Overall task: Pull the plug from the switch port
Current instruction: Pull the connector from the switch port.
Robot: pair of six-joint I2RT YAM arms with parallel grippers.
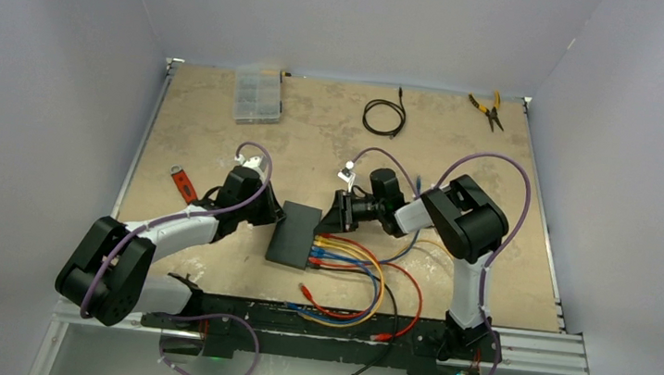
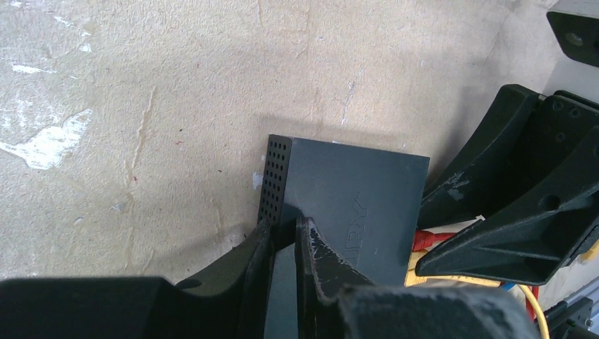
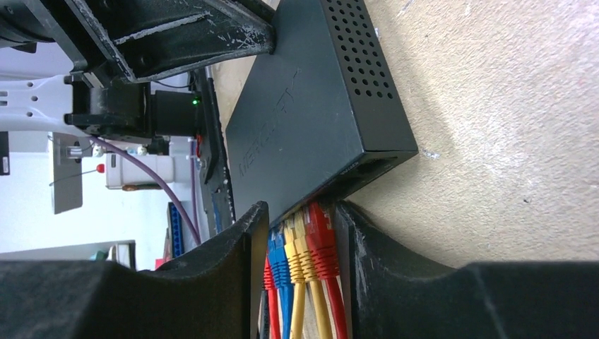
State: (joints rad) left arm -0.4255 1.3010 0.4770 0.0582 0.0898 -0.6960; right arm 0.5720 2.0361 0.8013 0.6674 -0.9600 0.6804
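Note:
The matte-black switch (image 1: 294, 234) lies flat at the table's middle. A row of red, yellow and blue plugs (image 1: 322, 250) sits in its right long edge. My left gripper (image 1: 271, 214) is shut on the switch's left edge; in the left wrist view (image 2: 285, 233) the jaws pinch the edge beside the perforated side of the switch (image 2: 353, 198). My right gripper (image 1: 337, 214) is open at the far end of the plug row. In the right wrist view (image 3: 302, 219) its jaws straddle several plugs. The outermost red plug (image 3: 321, 240) lies against the right finger, by the switch (image 3: 297, 120).
Coloured cables (image 1: 373, 290) loop from the plugs toward the near edge, with loose ends (image 1: 306, 290) there. A clear compartment box (image 1: 258, 96), a black cable coil (image 1: 384, 117) and pliers (image 1: 487, 111) lie at the back. A red tool (image 1: 183, 184) lies at the left.

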